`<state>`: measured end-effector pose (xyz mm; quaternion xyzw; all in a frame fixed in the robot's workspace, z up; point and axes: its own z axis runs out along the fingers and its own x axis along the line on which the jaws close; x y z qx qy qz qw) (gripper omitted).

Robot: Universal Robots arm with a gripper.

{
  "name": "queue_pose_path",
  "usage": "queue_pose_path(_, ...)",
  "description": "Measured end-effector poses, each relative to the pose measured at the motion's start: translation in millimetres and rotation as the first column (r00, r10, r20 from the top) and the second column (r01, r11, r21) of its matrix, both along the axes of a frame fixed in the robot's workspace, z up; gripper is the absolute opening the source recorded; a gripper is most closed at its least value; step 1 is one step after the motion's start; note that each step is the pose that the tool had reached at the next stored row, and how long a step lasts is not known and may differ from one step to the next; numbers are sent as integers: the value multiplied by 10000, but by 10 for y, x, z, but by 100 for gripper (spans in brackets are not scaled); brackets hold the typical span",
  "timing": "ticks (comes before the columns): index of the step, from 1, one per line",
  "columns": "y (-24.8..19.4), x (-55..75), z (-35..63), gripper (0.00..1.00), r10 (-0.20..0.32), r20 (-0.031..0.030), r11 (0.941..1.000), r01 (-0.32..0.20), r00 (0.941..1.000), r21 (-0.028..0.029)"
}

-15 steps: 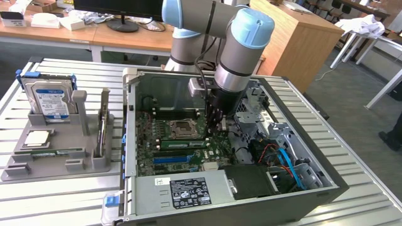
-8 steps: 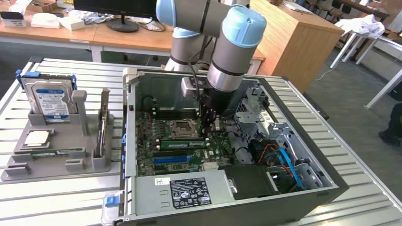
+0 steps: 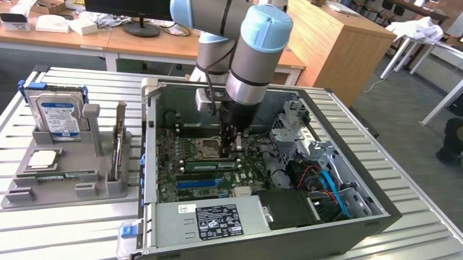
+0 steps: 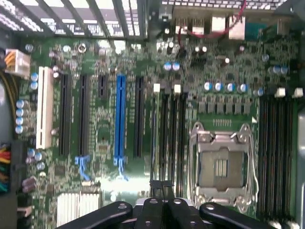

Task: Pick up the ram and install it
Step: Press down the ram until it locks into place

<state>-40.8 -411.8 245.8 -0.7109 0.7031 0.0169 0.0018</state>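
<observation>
The ram [image 3: 210, 164] is a narrow green stick standing on edge among the black slots of the motherboard [image 3: 217, 184] inside the open computer case. My gripper [image 3: 235, 147] hangs straight down over the board, shut, with its tips at the stick's end on the exterior view's right. I cannot tell whether the tips touch it. In the wrist view my gripper [image 4: 162, 187] is shut at one end of the long black memory slots [image 4: 167, 133], next to the bare processor socket [image 4: 221, 167]. Nothing is between the fingers.
A grey holder [image 3: 65, 187] on the exterior view's left carries a hard drive [image 3: 56, 116], a square chip [image 3: 43, 158], a thin green strip [image 3: 62, 175] and an upright card [image 3: 118, 146]. The case walls [image 3: 148, 162], power supply [image 3: 217, 219] and drive cage [image 3: 296, 127] ring the board.
</observation>
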Motion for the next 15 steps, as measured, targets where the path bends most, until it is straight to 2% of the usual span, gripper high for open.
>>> queue_pose_path(15, 2, -379, -3, 10, -16, 7, 10000, 16, 10000, 1)
